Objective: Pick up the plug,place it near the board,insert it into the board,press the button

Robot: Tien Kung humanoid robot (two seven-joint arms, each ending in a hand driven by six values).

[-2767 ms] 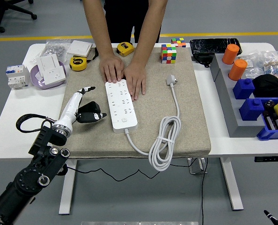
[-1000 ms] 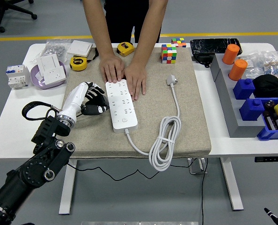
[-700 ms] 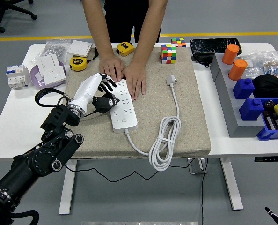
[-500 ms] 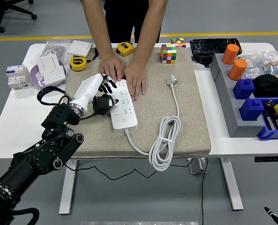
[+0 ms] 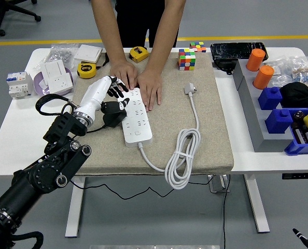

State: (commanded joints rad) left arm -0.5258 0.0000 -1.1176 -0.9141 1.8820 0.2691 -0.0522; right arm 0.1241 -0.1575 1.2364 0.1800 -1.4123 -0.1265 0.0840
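Observation:
A white power strip (image 5: 135, 116) lies on the beige mat (image 5: 211, 124), its round button (image 5: 138, 133) at the near end. A person at the far side presses the strip's far end down with both hands (image 5: 138, 80). My left hand (image 5: 111, 102), white-backed with black fingers, is at the strip's left edge, curled on a black plug (image 5: 114, 116) that touches or hangs just over the strip's left side. The strip's own white plug (image 5: 190, 90) and coiled cord (image 5: 181, 158) lie to the right.
Two yellow tape measures (image 5: 86, 70), a white socket on a purple dish (image 5: 53, 78) and a breaker (image 5: 18, 84) sit at the left. A colour cube (image 5: 186, 58) stands at the back. Orange cylinders (image 5: 263, 76) and blue bins (image 5: 291, 122) fill the right.
My left hand has carried the black plug from the mat left of the strip up and right to the strip's left edge. The person's hands have stayed on the strip.

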